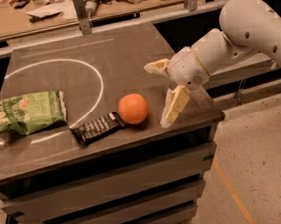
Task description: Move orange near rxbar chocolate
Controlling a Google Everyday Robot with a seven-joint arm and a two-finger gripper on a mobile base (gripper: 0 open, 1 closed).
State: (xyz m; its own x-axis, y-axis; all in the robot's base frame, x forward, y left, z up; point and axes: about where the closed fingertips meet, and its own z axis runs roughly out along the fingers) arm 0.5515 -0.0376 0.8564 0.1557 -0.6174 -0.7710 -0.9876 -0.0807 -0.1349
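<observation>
The orange (pixel 133 108) sits on the dark table top (pixel 124 50), touching the right end of the rxbar chocolate (pixel 97 128), a dark shiny bar lying flat to its left. My gripper (pixel 161 92) is open and empty, its two pale fingers (pixel 176 105) spread wide. It hangs just right of the orange, apart from it, near the table's right edge.
A green snack bag (pixel 26 112) lies at the table's left. A white circle line (pixel 97 78) shows on the top. A cluttered bench (pixel 69 6) stands behind. The table's right edge (pixel 215 111) drops to the floor.
</observation>
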